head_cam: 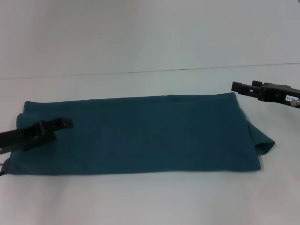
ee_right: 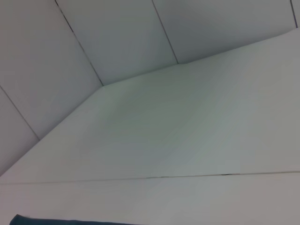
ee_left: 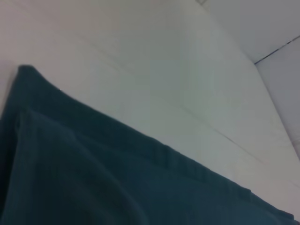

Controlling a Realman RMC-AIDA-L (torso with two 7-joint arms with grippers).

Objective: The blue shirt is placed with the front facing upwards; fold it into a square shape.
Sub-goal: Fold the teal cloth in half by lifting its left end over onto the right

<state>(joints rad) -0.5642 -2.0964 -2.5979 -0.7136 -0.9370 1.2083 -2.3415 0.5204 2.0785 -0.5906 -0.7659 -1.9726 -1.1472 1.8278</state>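
Blue shirt (head_cam: 140, 136), dark teal, lies flat on a white table (head_cam: 150, 201) as a long band folded lengthwise, stretching sideways across the head view. No lettering shows on its upper face. At its right end a fold of fabric sticks out past the band's lower corner.

Left gripper (head_cam: 65, 123) reaches in over the shirt's left end, its dark fingers low above or touching the cloth; which one cannot be told, but the fingers are apart. Its wrist camera shows layered teal fabric (ee_left: 93, 178) close beneath it, with bare white table beyond.

Right gripper (head_cam: 241, 87) hangs just beyond the shirt's upper right corner, apart from the cloth, its tips pointing toward that corner. Its fingers are apart. Its wrist camera shows mostly white table (ee_right: 187, 140) and only a sliver of teal cloth (ee_right: 28, 220) at the picture's edge.
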